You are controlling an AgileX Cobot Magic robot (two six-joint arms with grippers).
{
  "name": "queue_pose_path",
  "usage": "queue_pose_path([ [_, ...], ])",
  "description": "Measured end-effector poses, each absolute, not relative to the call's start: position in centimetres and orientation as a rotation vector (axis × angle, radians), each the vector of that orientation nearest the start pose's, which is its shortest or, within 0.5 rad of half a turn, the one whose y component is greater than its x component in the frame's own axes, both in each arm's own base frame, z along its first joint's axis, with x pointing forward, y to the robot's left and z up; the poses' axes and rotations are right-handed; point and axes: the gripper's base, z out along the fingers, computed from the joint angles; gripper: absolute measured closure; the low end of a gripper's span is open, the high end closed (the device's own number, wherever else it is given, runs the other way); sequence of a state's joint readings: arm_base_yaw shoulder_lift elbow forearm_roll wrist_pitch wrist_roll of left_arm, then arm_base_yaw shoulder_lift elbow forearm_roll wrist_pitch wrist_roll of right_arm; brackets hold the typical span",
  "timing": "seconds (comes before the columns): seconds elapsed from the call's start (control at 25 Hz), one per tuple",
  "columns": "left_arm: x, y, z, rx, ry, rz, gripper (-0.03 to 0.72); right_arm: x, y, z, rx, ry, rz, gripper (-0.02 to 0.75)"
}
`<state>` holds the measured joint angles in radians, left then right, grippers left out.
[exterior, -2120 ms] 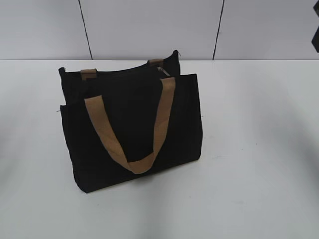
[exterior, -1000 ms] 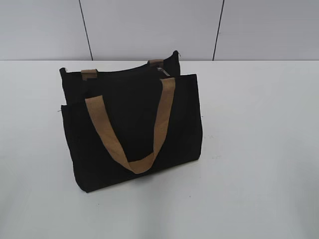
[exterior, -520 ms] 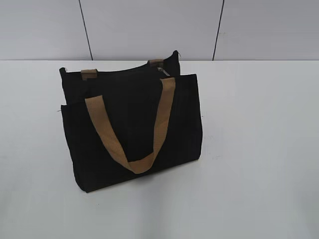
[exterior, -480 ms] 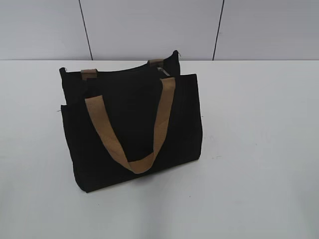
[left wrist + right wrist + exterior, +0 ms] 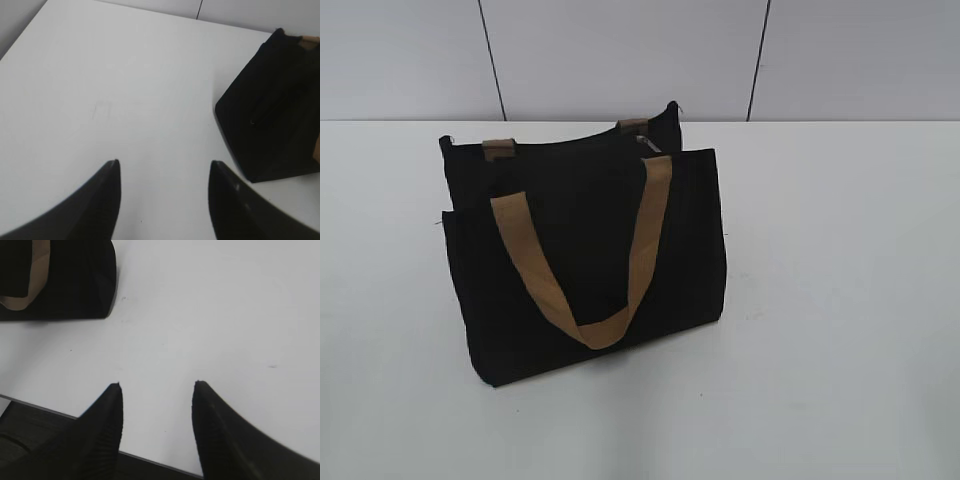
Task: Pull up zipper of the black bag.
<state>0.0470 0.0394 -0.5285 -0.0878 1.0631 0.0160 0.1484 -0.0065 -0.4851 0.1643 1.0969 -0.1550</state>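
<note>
The black bag [image 5: 585,250] stands upright on the white table, left of centre in the exterior view. One tan handle [image 5: 590,270] hangs down over its front panel. The zipper runs along the top rim, with a small silvery pull [image 5: 646,143] near the right end. Neither gripper shows in the exterior view. My left gripper [image 5: 164,162] is open and empty over bare table, with the bag [image 5: 272,115] ahead to its right. My right gripper [image 5: 157,384] is open and empty near the table's front edge, with the bag [image 5: 65,280] at the upper left.
The white table [image 5: 840,300] stretches around the bag. A grey panelled wall [image 5: 620,50] stands behind it. The table's front edge [image 5: 50,410] lies just under my right gripper.
A dark shape at the exterior view's right edge 2.1 s ago is gone. The bag has shifted very slightly and then stayed still.
</note>
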Motion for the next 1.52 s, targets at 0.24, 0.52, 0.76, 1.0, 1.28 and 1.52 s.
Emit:
queue_pose_path([
  [0.24, -0.95, -0.73, 28.53, -0.020, 2.006, -0.066, 0.267, -0.76, 1.07, 27.03, -0.324, 2.061, 0.171, 0.379],
  [0.52, -0.96, -0.72, 28.53, 0.013, 2.006, -0.080, 0.267, -0.76, 1.06, 27.01, -0.324, 2.062, 0.170, 0.379],
  [0.76, -0.97, -0.71, 28.53, 0.026, 2.006, -0.088, 0.274, -0.70, 1.12, 27.02, -0.272, 2.068, 0.143, 0.379],
  [1.0, -0.98, -0.70, 28.53, 0.030, 2.006, -0.090, 0.281, -0.54, 1.21, 27.02, -0.127, 2.078, 0.057, 0.379],
  [1.28, -0.98, -0.70, 28.53, 0.030, 2.006, -0.090, 0.312, -0.53, 1.24, 27.02, -0.118, 2.079, 0.056, 0.379],
  [1.52, -0.98, -0.70, 28.53, 0.030, 2.006, -0.090, 0.330, -0.53, 1.25, 27.02, -0.118, 2.079, 0.057, 0.379],
])
